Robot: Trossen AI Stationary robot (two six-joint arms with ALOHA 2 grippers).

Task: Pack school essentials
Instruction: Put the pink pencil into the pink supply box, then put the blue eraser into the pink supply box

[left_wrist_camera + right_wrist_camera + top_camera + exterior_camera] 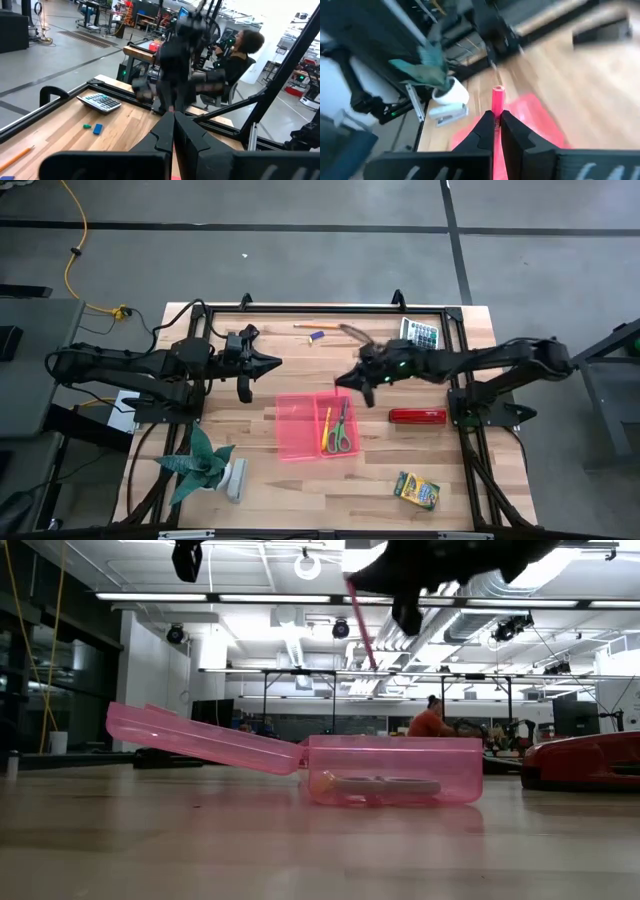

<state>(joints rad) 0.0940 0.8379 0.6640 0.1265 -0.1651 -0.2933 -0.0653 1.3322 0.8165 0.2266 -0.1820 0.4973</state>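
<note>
My right tool (pixel 495 125) is pinching a thin pink pencil (pixel 497 100) between its fingers, hovering above the far edge of the pink see-through case (pixel 300 425). The case is lying open on the table (pixel 330 480), with green-handled scissors (pixel 341 430) and a yellow pencil (pixel 326 430) sitting in its right half. The yellow-green crayon box (pixel 416 490) is lying near the front right. I'm keeping the left tool (pixel 262 364) closed on nothing, hanging over the table's left side.

Bright overhead strip lights (pixel 330 600) — glare in low view — wrist views motion-blurred
</note>
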